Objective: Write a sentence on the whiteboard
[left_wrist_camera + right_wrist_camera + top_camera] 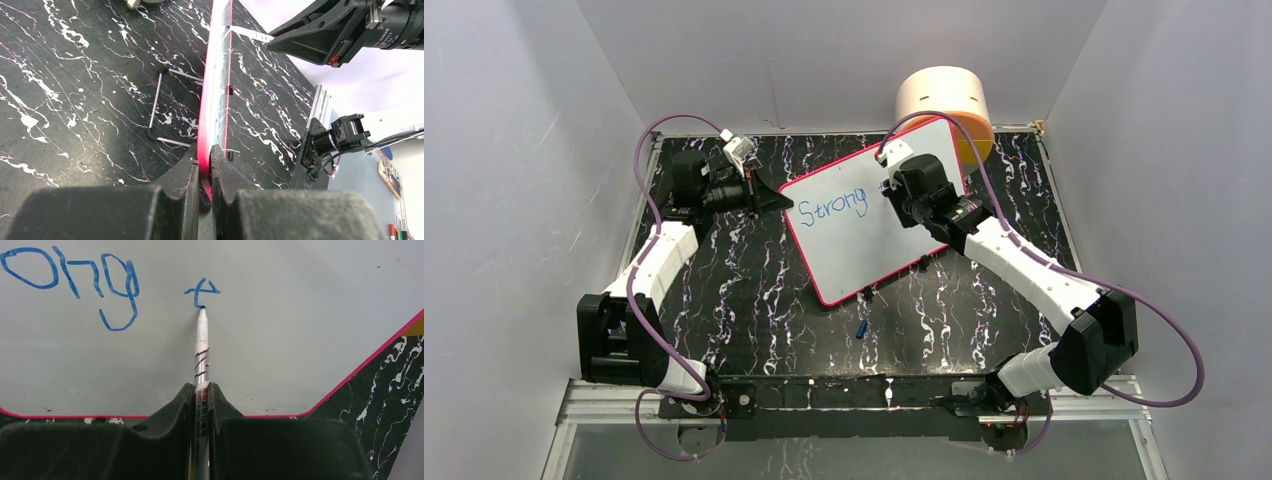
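1. While our right gripper (201, 387) pinches the marker (201, 340), its long axis runs straight ahead of the jaws, tip touching the whiteboard (310, 300).
2. The sentence (132, 287) lies left of the tip, with bare whiteboard to the right.
3. Our left gripper (205, 161) clamps the whiteboard's pink edge, well apart from the marker.
4. We judge nothing blocks a rightward stroke.

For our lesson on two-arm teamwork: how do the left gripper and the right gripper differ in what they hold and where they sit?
The left gripper clamps the pink edge of the whiteboard; the right gripper clamps a marker. The left gripper sits at the board's left corner, off the writing surface; the right gripper hangs over that surface, its marker tip touching the sentence at the small stroke after "Strong". Both are shut on something thin.
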Controlling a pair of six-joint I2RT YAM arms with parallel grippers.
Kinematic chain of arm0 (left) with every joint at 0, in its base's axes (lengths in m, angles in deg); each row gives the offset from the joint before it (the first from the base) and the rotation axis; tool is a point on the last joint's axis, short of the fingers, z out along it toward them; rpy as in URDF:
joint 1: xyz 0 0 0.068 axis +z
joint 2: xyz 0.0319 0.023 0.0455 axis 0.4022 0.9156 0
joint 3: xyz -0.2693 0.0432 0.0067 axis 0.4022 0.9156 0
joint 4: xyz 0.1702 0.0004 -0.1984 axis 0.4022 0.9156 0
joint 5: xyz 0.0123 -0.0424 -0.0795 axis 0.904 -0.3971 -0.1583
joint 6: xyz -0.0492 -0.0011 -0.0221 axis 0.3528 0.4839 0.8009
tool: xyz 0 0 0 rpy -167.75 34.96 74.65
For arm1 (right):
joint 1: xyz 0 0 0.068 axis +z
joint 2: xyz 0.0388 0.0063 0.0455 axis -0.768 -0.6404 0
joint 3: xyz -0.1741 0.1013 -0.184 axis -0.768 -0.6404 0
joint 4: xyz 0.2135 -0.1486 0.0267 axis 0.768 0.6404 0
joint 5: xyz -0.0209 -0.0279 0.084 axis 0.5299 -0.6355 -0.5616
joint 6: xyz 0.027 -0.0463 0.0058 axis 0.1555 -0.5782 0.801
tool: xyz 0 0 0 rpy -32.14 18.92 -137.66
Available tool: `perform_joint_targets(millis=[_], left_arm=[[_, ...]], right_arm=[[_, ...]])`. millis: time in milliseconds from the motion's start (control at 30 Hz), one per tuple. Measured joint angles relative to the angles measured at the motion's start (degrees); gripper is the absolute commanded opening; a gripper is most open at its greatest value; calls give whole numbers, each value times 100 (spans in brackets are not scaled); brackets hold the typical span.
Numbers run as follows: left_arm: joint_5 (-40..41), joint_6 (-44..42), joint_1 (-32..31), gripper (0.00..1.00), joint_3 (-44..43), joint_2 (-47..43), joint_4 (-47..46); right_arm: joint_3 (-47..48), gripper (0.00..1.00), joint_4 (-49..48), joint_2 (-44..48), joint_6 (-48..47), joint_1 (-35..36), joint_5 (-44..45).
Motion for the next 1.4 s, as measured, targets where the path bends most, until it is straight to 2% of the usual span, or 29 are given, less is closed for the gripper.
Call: perform_joint_targets(millis=[1400], left_arm=[[-2, -66, 0, 0, -52, 7, 138]], right_arm=[[72, 0, -166, 114, -153, -184, 144]])
